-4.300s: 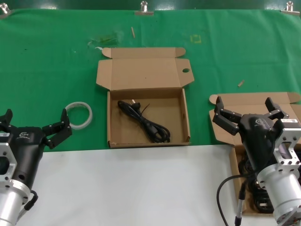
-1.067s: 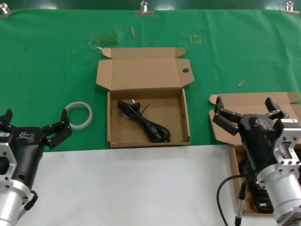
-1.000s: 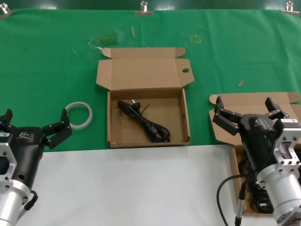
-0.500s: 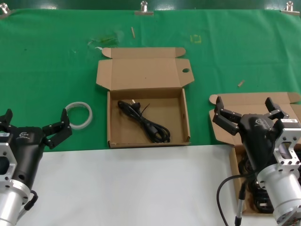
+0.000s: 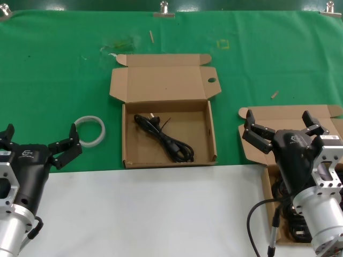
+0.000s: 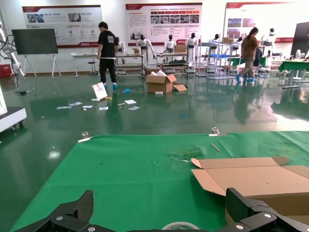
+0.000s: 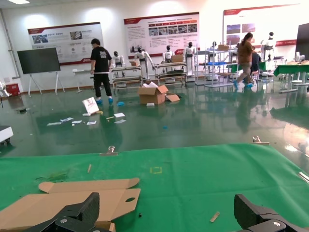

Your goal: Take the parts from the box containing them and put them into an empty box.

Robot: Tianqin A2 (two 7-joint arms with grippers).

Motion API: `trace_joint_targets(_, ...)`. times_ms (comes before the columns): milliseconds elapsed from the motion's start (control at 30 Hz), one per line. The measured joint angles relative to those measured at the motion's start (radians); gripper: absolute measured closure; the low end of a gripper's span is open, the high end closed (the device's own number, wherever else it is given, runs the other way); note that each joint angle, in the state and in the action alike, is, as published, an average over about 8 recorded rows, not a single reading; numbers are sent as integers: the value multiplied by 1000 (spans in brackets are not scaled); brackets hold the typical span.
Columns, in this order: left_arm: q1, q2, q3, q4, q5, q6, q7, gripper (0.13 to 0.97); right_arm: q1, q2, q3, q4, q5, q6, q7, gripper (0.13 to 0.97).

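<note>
On green cloth: two boxes, several cords, both grippers spread wide, empty.

No legible text — only unreadable wall posters and faint gripper logos.

Our right claw and arm cover most of the source box; its cords barely show.
</note>
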Motion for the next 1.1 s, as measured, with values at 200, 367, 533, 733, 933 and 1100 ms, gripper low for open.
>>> trace_joint_targets(200,0,0,0,0,0,0,0,132,0,0,0,0,0,0,0,129)
trace_joint_targets(367,0,0,0,0,0,0,0,132,0,0,0,0,0,0,0,129)
trace_joint_targets(533,0,0,0,0,0,0,0,132,0,0,0,0,0,0,0,129)
trace_joint_targets(733,0,0,0,0,0,0,0,132,0,0,0,0,0,0,0,129)
trace_joint_targets(933,0,0,0,0,0,0,0,132,0,0,0,0,0,0,0,129)
trace_joint_targets(1100,0,0,0,0,0,0,0,132,0,0,0,0,0,0,0,129)
